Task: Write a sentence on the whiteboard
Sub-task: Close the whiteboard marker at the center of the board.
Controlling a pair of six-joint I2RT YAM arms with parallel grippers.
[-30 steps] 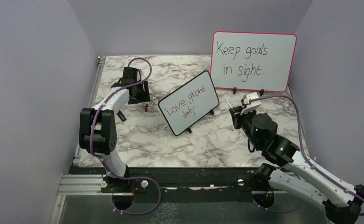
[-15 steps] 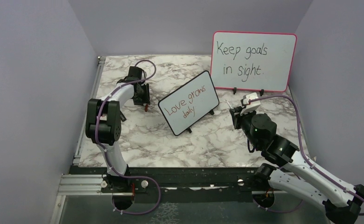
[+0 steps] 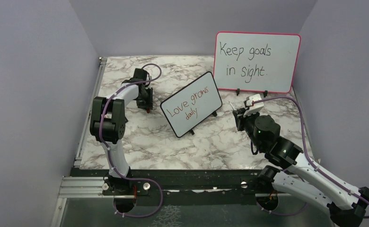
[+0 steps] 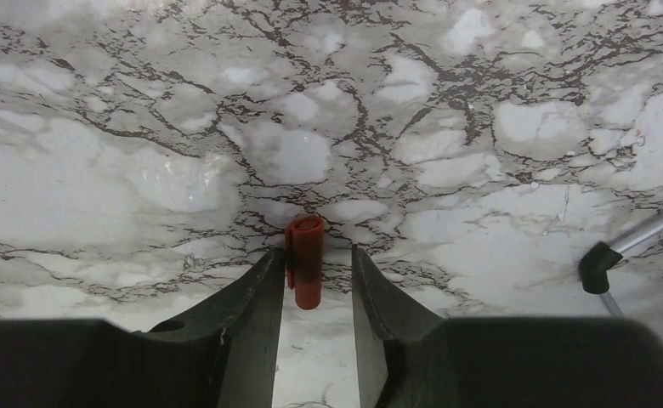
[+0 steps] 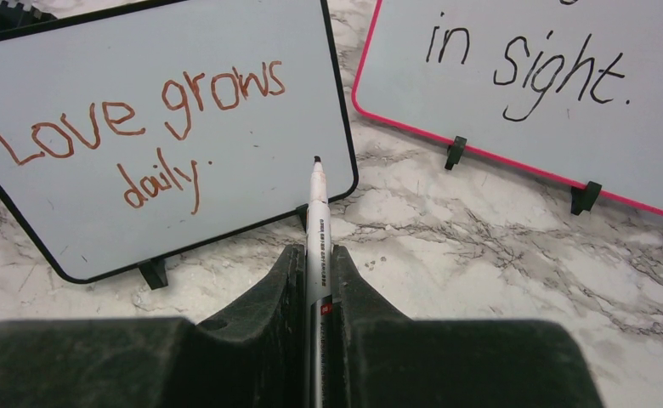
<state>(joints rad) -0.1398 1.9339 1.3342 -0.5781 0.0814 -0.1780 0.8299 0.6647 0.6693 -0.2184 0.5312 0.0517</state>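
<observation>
The black-framed whiteboard (image 3: 191,104) stands tilted mid-table and bears the reddish-brown sentence (image 3: 188,103) "Love grows daily" in two lines; both show in the right wrist view, the board (image 5: 226,51) and the sentence (image 5: 145,110). My right gripper (image 3: 241,112) is shut on a white marker (image 5: 316,221), its uncapped tip pointing at the board's lower right corner, a little short of it. My left gripper (image 3: 147,105) is open, pointing down at the table, with a small red marker cap (image 4: 306,259) lying between its fingers (image 4: 252,297), close to the left one.
The larger pink-framed board (image 3: 257,61) reading "Keep goals in sight" stands at the back right, also in the right wrist view (image 5: 515,102). One black foot of the whiteboard (image 4: 598,265) shows at the right of the left wrist view. The marble table (image 3: 211,142) is walled left and back.
My left arm has lowered its gripper over the red cap. The right arm, marker and boards have not moved.
</observation>
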